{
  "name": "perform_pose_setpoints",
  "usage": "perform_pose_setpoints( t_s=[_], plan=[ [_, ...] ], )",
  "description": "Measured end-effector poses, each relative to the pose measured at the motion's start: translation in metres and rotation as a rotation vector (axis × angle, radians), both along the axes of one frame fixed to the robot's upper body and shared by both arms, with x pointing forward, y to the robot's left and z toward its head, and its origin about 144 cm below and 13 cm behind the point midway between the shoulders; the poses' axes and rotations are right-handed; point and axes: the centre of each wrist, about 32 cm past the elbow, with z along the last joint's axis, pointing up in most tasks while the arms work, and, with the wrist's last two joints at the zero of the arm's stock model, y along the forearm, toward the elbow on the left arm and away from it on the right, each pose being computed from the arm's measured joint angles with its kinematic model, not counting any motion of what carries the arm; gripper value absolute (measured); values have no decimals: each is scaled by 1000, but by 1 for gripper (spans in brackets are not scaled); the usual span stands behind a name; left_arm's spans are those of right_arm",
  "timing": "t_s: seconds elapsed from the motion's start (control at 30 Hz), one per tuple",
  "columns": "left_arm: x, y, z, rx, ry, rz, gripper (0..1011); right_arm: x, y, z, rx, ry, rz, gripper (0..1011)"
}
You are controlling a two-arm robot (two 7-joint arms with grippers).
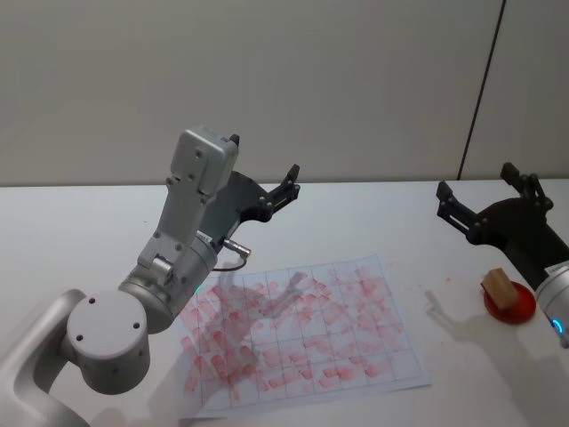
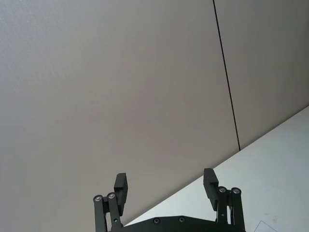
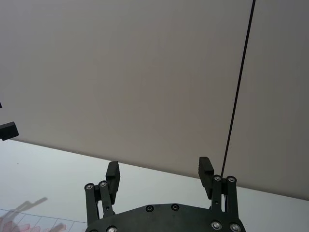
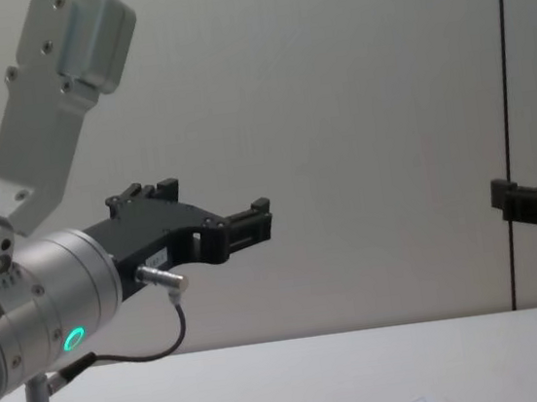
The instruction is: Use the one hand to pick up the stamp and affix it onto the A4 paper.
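Hanging wide open and empty, the right hand [image 1: 477, 184] is up off the worktop [image 1: 80, 231], clear of the stamp [image 1: 499, 288] sitting on its red pad [image 1: 516, 309]. A4 paper [image 1: 356, 329] lies to the left, covered in red marks. Left hand [image 1: 264, 156] is raised, fingers spread.

Right gripper [image 3: 159, 170]: was seen with its two black fingers [image 3: 112, 172] spread wide, nothing held between them.
Table [image 3: 48, 169]: white, was seen beyond the fingers.
A4 paper [image 3: 29, 223]: one corner was seen lying on the table, marked with red prints and faint lines.
Wall [image 3: 120, 72]: plain beige, crossed by a thin dark seam [image 3: 237, 92].
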Motion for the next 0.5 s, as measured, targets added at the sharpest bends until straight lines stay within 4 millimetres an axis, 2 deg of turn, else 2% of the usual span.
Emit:
perform_pose_setpoints(
  t_s=[0.5],
  plan=[
    [0,0,0,0,0,0,1001,0,0,0,0,0,0,1001]
  ],
)
